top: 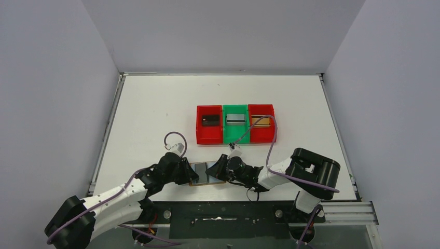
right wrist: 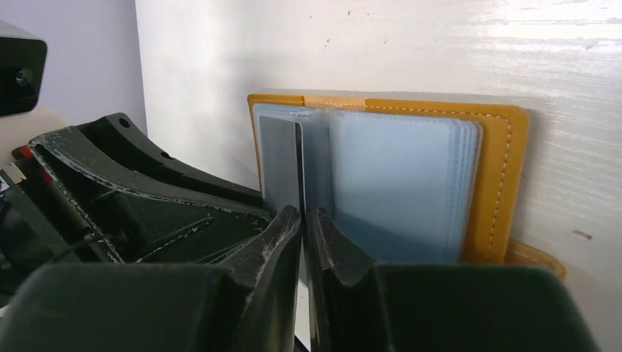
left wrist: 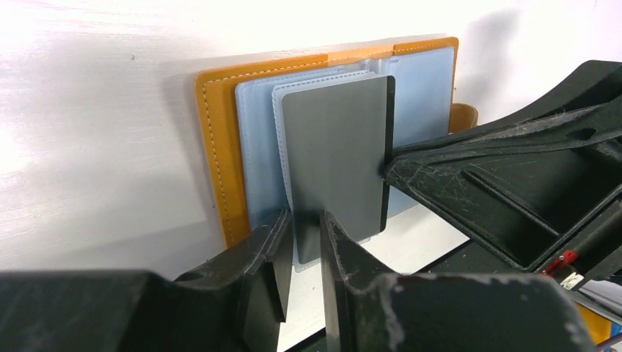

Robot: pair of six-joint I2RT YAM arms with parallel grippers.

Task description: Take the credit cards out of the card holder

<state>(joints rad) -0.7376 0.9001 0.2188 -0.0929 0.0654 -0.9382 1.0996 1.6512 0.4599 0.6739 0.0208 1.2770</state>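
Left gripper [left wrist: 304, 220] is opening at the lower end of a grey credit card [left wrist: 334, 147] sticking out of its pale pocket [left wrist: 257, 154] in the open tan card holder [left wrist: 216, 147], flat near the white table [top: 155, 104] front edge; right gripper [right wrist: 302, 214] is clamped on the card's side edge.

White arms [top: 117, 197], blk joints [top: 70, 224] & pincers [top: 193, 174], purple cables [top: 270, 150]

Three bins touching in a row: left red bin [top: 209, 139], green bin [top: 236, 137], right red bin [top: 262, 138], on white table [top: 155, 104].
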